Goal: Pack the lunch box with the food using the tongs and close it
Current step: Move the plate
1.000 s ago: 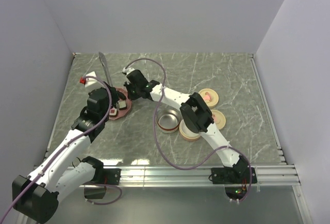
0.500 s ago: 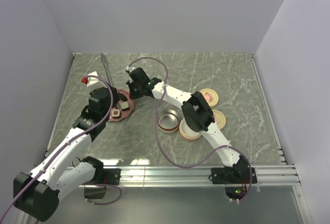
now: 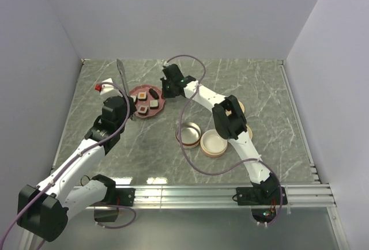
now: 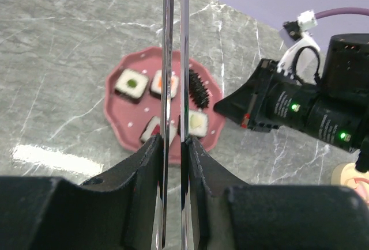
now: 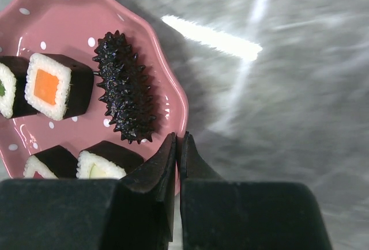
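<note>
Pulled backward, the pink plate (image 5: 69,8) is pinched at its rim by the right gripper (image 5: 177,146); the left gripper (image 4: 173,146) clamps the tongs (image 4: 174,42); a slip could scatter the sushi pieces (image 4: 131,83).

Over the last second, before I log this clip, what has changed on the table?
The right claw, shut on the rim of the pink plate, dragged it and its sushi pieces away from the arm bases and to the right, out from under the left arm. The left claw stayed shut on the tongs, barely shifting. The metal tin and the round lid beside it did not move.
</note>
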Controlling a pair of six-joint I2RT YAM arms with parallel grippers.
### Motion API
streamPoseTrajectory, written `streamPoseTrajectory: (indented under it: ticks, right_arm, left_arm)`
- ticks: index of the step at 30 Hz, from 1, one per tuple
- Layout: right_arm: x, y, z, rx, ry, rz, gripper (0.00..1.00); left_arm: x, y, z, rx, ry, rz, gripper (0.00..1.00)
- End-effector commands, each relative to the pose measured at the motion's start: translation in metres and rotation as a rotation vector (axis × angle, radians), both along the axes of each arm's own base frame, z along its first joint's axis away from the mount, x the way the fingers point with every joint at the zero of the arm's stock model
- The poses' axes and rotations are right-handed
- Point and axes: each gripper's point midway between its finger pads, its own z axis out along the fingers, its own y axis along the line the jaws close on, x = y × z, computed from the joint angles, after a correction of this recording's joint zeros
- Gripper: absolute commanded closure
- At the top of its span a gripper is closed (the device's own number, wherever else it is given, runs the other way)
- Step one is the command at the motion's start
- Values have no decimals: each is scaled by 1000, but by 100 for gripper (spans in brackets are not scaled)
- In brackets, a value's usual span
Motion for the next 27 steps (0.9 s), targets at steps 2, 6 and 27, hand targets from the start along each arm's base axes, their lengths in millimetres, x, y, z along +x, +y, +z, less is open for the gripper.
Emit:
streamPoseTrajectory:
  ticks: [2, 6, 27]
  right_arm:
    - [41, -33, 18, 2, -63, -131, 100]
    - [43, -49, 14, -5, -47, -159, 100]
    - [45, -73, 80, 79, -247, -150, 50]
  left_arm:
    - [11, -10, 10, -10, -59, -53, 71]
    - [18, -23, -2, -2, -37, -109, 71]
    - [30, -65, -21, 1, -27, -327, 66]
